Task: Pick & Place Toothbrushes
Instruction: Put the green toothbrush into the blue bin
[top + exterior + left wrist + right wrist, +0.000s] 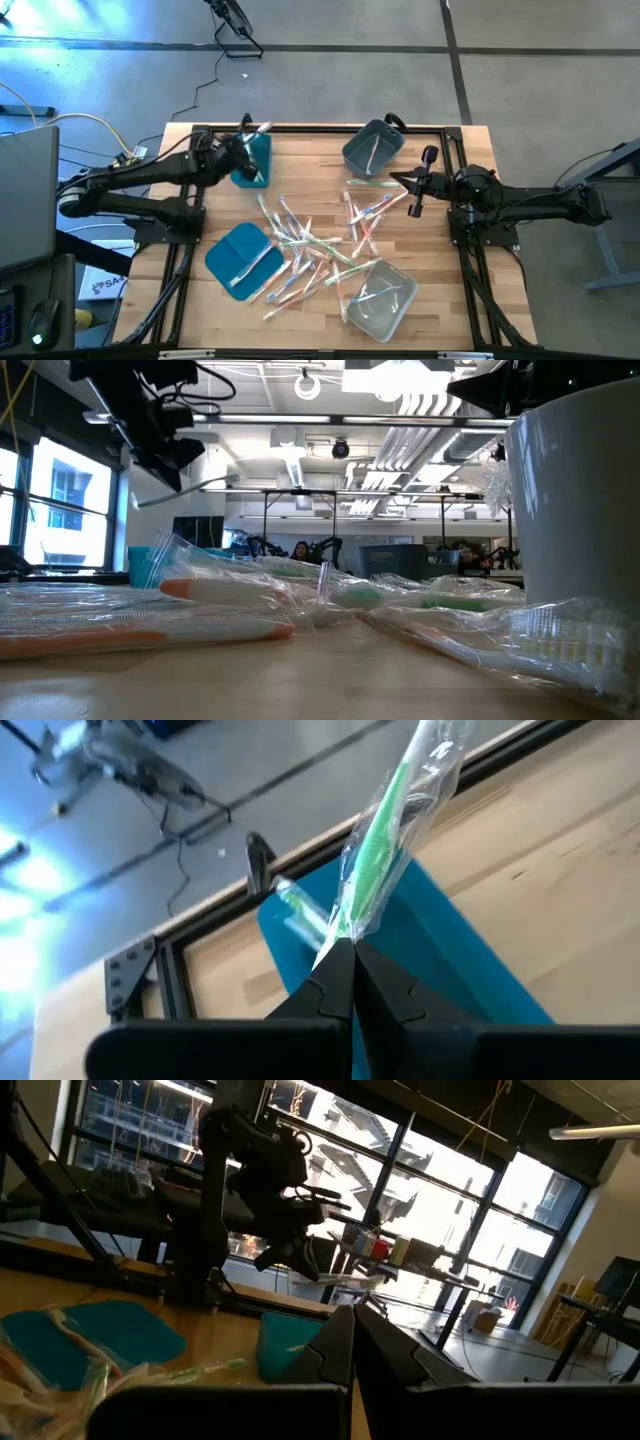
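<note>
Plainly, a green toothbrush (385, 850), light, stiff and slippery in its crinkly wrapper, is pinched at one end by the left gripper (342, 952) above the far-left teal bin (256, 160), while the right gripper (398, 181) is held closed and empty

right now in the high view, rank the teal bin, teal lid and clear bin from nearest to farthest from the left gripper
1. Teal bin, directly under the left gripper at the table's far left.
2. Teal lid, near left of the table.
3. Clear bin, near right, farthest.
</note>
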Controlling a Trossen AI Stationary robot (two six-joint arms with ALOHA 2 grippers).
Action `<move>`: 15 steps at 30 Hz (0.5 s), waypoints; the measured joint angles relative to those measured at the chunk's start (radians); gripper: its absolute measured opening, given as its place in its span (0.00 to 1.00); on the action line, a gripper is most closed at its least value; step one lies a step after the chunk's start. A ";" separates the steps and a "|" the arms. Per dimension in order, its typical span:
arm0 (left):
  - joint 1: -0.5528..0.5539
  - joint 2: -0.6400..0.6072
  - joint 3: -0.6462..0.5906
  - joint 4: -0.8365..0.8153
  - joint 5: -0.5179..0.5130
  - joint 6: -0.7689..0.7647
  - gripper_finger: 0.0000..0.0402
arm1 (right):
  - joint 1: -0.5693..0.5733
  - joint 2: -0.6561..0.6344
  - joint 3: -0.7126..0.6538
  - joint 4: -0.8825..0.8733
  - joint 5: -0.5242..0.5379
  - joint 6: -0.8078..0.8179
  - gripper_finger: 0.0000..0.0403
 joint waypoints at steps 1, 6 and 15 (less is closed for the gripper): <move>0.030 0.000 0.000 0.001 0.023 0.008 0.00 | 0.000 0.000 0.000 -0.001 0.001 0.000 0.01; 0.143 0.000 -0.018 0.105 0.137 0.067 0.00 | 0.000 0.000 0.000 -0.001 0.002 0.000 0.01; 0.293 0.000 -0.150 0.362 0.393 0.064 0.00 | 0.000 0.000 0.000 -0.002 0.002 0.000 0.01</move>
